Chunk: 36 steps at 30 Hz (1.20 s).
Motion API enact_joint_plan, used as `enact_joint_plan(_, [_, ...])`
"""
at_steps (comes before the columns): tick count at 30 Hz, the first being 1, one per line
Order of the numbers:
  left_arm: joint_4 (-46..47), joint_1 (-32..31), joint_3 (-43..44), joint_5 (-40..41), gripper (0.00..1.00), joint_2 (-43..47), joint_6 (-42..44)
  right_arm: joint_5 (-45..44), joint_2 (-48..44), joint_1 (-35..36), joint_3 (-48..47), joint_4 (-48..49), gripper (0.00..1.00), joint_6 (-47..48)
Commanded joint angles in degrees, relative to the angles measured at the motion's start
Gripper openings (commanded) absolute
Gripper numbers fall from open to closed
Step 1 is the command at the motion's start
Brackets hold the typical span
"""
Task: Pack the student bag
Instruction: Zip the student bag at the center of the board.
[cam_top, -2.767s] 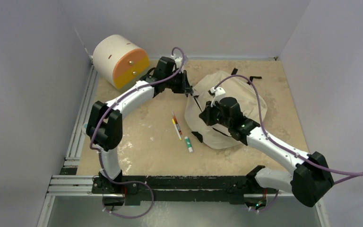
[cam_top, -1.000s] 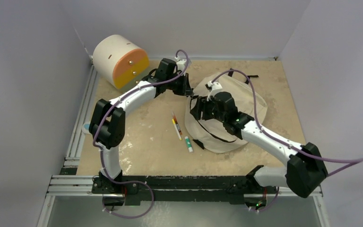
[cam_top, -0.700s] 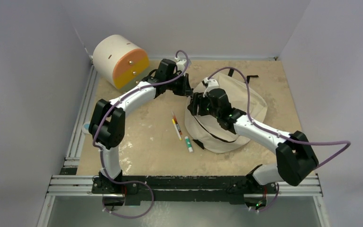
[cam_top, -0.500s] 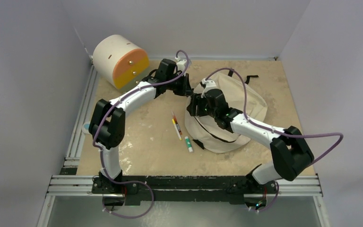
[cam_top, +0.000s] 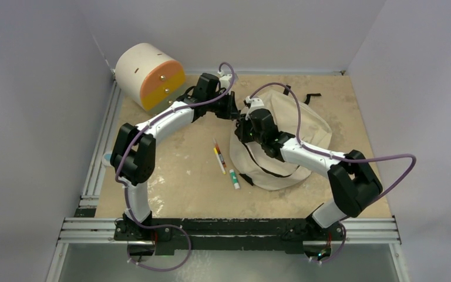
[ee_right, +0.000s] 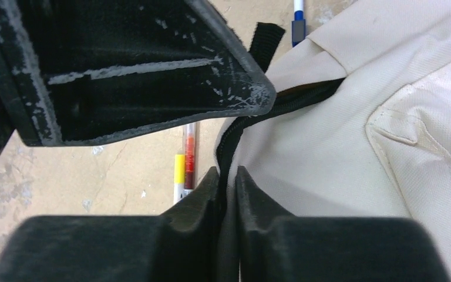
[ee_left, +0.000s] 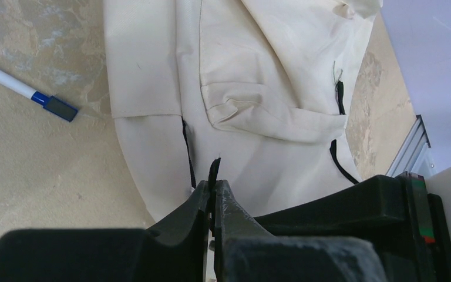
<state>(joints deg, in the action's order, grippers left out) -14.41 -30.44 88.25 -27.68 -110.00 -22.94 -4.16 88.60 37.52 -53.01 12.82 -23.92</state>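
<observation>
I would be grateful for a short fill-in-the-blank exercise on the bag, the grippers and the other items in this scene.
1. The left gripper pinches a thin ____ tab on the student bag.
2. The right gripper is shut on the bag's fabric, right at its ____.
3. The pens lie on the table to the ____ of the bag.
4. The drawer unit has an ____ front.
Missing words: black; zipper; left; orange.

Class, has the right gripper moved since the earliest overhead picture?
Yes. The right gripper moved left and farther away across the student bag, toward the fixed drawer unit.
</observation>
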Motion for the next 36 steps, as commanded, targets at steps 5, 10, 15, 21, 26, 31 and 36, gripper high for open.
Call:
enact_joint_plan(5, [2.56,0.29,4.87,0.07,0.0,-2.15,-0.44,3.25,-5.66,0.67,1.37,1.75,0.0,0.27])
enact_joint_plan(10, [0.53,0.29,11.28,0.82,0.0,-6.7,-0.25,8.69,-8.56,0.7,3.78,0.68,0.0,1.35])
enact_joint_plan(15, [-1.96,0.32,16.81,2.51,0.0,-10.89,1.13,10.91,-11.67,0.66,5.77,-0.9,0.0,2.03])
enact_joint_plan(21, [-3.07,0.76,20.33,4.44,0.0,-14.44,1.59,12.42,-16.04,0.63,7.32,-3.3,0.0,2.82])
enact_joint_plan(26, [-3.69,0.97,25.48,4.68,0.0,-18.21,0.94,16.2,-17.98,0.73,8.08,-4.25,0.0,4.02])
enact_joint_plan(31, [-4.39,0.91,31.4,3.68,0.0,-22.32,-0.2,18.69,-18.05,0.64,8.37,-4.9,0.0,5.59])
enact_joint_plan(36, [-4.15,0.9,33.92,3.17,0.0,-24.67,-0.7,19.71,-18.04,0.71,8.37,-4.57,0.0,6.17])
